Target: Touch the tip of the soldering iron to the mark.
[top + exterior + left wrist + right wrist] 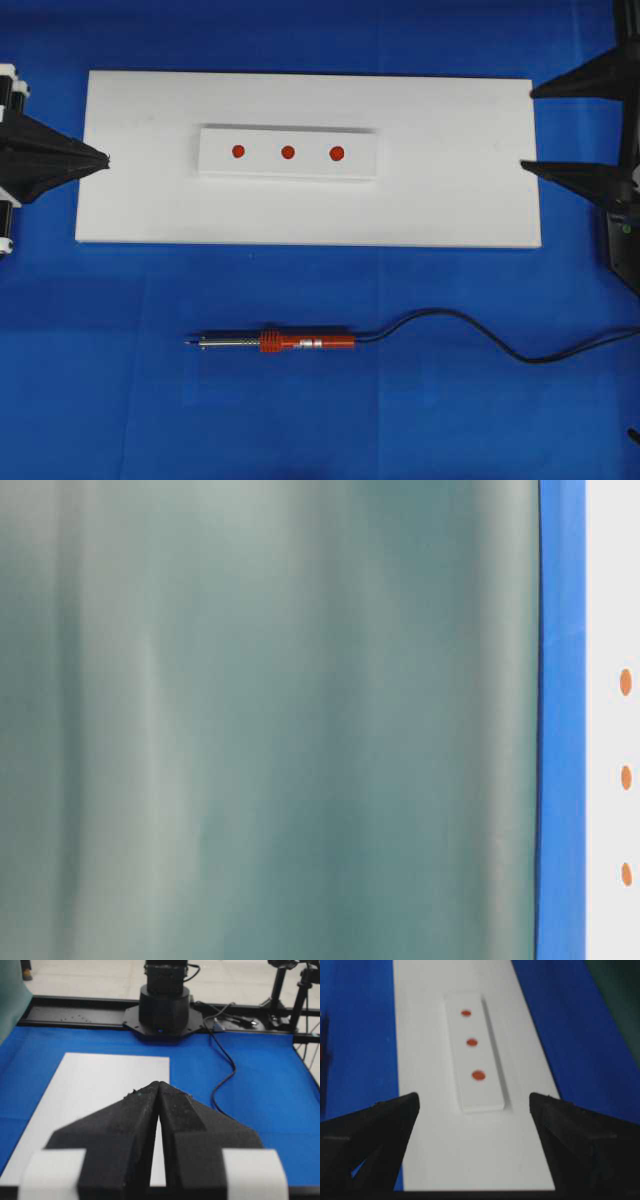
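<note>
While the iron (280,342) lay untouched on the blue cloth (100,400) in the lower middle of the overhead frame, no grasp had begun. It lay level, its tip (189,343) pointing toward the left edge and its cord (470,328) trailing off to the right. Farther up sat the white board (450,200), carrying a raised strip (288,168) with three red marks (288,152) in a row. At the left edge the left gripper (100,159) rested with its jaws pressed together, empty, at the board's end. At the right edge the right gripper (530,128) stood with jaws spread wide, also empty, facing the board. By my reading, the step in hand was the reach for the iron. The next move would call for the right gripper to come down toward the lower frame, straddle the red handle and close on it.
</note>
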You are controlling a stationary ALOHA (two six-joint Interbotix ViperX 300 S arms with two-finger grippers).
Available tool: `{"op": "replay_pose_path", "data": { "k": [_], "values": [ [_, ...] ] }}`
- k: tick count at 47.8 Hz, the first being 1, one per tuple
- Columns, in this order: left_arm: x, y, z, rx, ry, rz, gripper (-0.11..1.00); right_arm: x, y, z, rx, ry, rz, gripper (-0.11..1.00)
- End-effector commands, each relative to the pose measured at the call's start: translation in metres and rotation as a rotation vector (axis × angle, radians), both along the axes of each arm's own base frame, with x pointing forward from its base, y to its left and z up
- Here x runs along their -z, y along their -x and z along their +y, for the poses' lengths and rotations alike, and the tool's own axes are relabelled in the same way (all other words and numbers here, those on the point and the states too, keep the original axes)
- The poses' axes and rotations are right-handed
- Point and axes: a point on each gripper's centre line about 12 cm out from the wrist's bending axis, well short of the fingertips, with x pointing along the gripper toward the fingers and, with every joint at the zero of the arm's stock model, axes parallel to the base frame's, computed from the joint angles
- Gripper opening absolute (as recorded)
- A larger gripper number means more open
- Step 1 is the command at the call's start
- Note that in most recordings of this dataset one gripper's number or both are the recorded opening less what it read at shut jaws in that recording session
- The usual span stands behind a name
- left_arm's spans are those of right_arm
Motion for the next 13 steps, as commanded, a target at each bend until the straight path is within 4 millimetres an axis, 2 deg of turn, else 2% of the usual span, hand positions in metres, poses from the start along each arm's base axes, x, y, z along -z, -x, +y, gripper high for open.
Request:
{"op": "replay_pose_path", "data": {
  "k": [1,13],
  "values": [
    [-0.004,-0.001,0.0,0.002,0.0,-0.014,0.0,0.005,0.007,0.002,-0.012,0.0,-0.035,0.88],
    [-0.004,-0.001,0.0,0.001,-0.002,-0.017,0.0,0.03,0.015,0.004,-0.033,-0.001,-0.053,0.85]
  ]
}}
